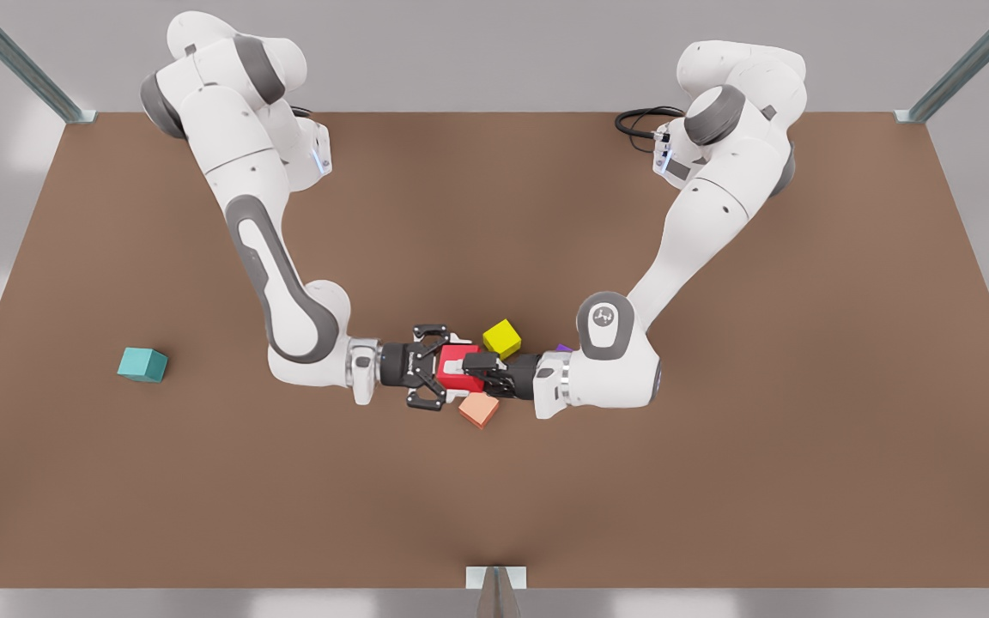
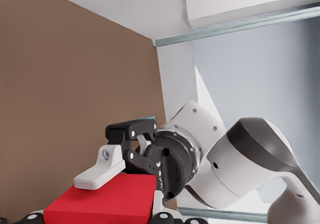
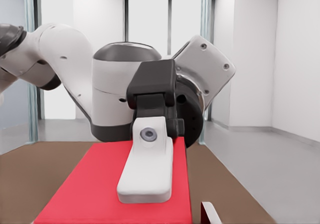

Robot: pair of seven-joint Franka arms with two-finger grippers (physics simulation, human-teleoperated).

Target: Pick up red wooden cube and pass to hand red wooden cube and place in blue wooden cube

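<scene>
Right gripper (image 1: 450,367) and left gripper (image 1: 472,370) meet nose to nose over the middle of the table (image 1: 718,481). Far to the front view's left, the blue wooden cube (image 1: 142,364) sits alone on the table. The right gripper is spread open around the red wooden cube (image 1: 465,354), its fingertip (image 3: 210,215) just beside the cube's edge. The left gripper is clamped on that cube, 1 finger (image 3: 145,169) flat on its upper face. A yellow cube (image 1: 502,338) lies just behind, a salmon cube (image 1: 479,410) just in front, and a purple cube (image 1: 563,348) peeks out behind the left wrist.
</scene>
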